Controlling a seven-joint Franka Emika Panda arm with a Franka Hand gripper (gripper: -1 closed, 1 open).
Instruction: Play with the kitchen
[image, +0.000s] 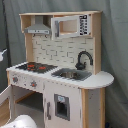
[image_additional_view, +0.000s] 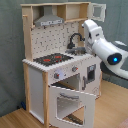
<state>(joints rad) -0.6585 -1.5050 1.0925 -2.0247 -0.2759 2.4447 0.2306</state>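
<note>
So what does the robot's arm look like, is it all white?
Mostly white, yes. In the second exterior view the arm is made of chunky, rounded, smooth white pieces, like fat tubes joined together. Darker bands show where the pieces meet, and one joint has a small round glowing blue light. No loose cables show, and its gripper can't be made out.

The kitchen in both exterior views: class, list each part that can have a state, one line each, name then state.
oven door: swung open, outward to the side.
microwave door: swung open in the second exterior view.
hob: bare, nothing on it.
sink: empty.
faucet: upright, arched over the sink.
arm: beside the kitchen's sink end, gripper can't be made out.
</note>
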